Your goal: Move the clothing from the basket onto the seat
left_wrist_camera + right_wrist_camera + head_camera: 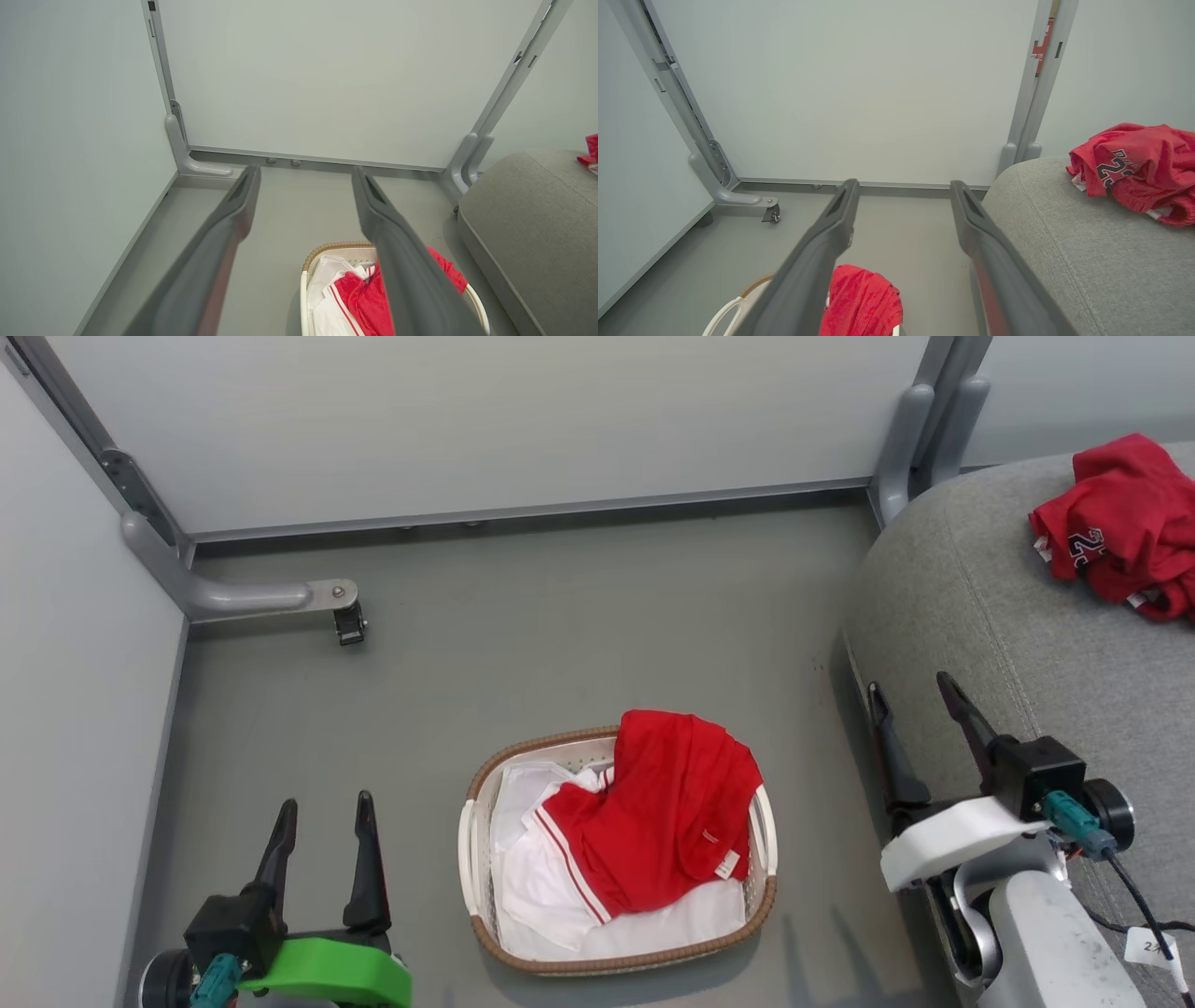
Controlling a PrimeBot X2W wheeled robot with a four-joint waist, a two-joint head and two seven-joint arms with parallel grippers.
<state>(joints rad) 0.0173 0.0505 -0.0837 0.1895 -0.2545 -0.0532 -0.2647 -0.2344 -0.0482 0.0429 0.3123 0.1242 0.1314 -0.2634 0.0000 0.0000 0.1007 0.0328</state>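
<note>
The left end effector (327,800), lower left, and the right end effector (907,683), lower right, both gape empty. One red garment (663,812) lies in the basket (537,747), bottom centre — a second garment (1120,523) lies on the seat (990,607), upper right.

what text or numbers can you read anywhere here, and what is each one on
"2", then a digit lost in the folds: dark figures on the red jersey lying on the seat.
"2", the rest unclear: hanging paper tag, head view lower right.
Too blurred to read: white print on the red sticker.
Too small to read: white tag on the red garment in the basket.
</note>
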